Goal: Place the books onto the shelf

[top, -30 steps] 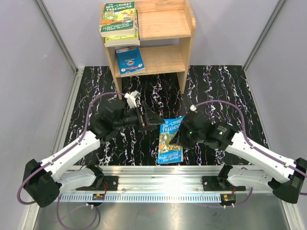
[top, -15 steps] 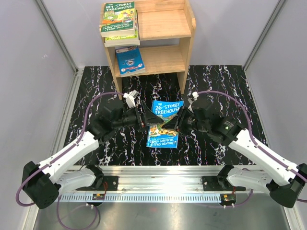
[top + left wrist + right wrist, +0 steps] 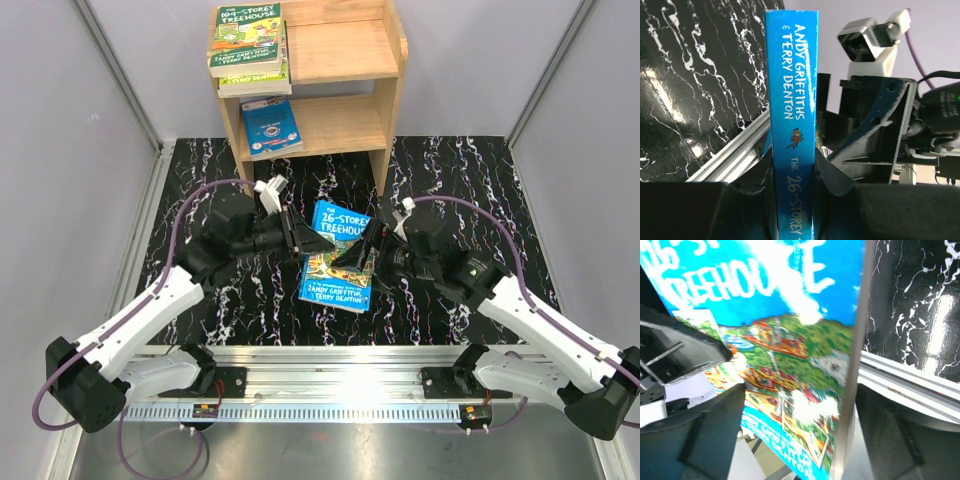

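Note:
The blue-green "26-Storey Treehouse" book (image 3: 340, 262) hangs tilted above the black marble table between both arms. My left gripper (image 3: 306, 241) is shut on its spine (image 3: 791, 90), which stands upright between the fingers (image 3: 792, 200). My right gripper (image 3: 358, 256) is open, its fingers wide on either side of the book's cover (image 3: 790, 340), around the page edge (image 3: 800, 415). On the shelf (image 3: 345, 50), two green Treehouse books (image 3: 246, 45) lie stacked on the top tier and a blue book with a white circle (image 3: 270, 125) lies on the lower tier.
The wooden shelf stands at the far side of the table, its right halves bare on both tiers (image 3: 340, 118). Grey walls close in left and right. A metal rail (image 3: 330, 360) runs along the near edge. The right arm's wrist (image 3: 880, 125) faces my left camera closely.
The book rose from the table and swung left and farther away. My left gripper closed on its spine. My right gripper, which held it, opened.

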Robot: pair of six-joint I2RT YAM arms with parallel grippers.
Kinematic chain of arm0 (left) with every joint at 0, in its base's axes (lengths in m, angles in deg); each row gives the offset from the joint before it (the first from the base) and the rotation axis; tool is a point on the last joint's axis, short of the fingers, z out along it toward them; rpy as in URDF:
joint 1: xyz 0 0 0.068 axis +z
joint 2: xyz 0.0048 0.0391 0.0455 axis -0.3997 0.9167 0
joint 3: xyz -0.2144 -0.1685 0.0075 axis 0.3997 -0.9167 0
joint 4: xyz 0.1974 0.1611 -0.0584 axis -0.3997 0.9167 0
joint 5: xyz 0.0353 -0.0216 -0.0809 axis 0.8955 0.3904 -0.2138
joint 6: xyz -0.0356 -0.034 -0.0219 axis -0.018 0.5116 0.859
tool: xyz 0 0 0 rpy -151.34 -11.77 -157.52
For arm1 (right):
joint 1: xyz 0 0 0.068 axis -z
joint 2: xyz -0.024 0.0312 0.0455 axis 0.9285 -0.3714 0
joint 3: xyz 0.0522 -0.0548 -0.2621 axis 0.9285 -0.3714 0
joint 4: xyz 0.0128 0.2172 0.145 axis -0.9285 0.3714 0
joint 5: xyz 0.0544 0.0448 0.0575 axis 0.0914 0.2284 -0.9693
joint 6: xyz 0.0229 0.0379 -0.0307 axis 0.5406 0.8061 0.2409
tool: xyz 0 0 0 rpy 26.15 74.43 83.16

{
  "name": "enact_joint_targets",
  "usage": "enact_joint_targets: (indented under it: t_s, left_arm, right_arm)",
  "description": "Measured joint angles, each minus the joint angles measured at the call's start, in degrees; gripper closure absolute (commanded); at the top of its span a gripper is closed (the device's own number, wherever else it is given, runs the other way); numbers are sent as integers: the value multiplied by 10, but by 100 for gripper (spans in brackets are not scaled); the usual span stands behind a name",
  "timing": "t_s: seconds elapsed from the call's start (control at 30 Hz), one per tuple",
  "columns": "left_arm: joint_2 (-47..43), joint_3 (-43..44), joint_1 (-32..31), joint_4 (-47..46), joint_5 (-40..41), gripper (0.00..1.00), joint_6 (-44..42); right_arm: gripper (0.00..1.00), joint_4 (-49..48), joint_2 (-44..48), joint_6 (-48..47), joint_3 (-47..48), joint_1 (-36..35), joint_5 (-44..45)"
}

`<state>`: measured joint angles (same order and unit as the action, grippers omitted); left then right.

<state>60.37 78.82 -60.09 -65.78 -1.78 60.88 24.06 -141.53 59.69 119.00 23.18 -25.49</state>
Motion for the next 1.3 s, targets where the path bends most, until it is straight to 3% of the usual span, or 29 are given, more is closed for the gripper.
enact_joint_targets:
  t_s: [0.3, 0.5, 0.93, 1.3]
  left_arm:
    - [0, 56, 48, 28, 2, 100, 1]
    - [0, 60, 56, -42, -9, 100, 70]
    - [9, 106, 66, -200, -10, 100, 218]
    - [7, 74, 68, -267, -10, 100, 285]
  right_arm:
    - [0, -24, 77, -2, -39, 2, -2]
    - [0, -136, 83, 22, -74, 10, -30]
    - [0, -512, 35, 166, -120, 71, -123]
    - [0, -569, 32, 195, -125, 75, -139]
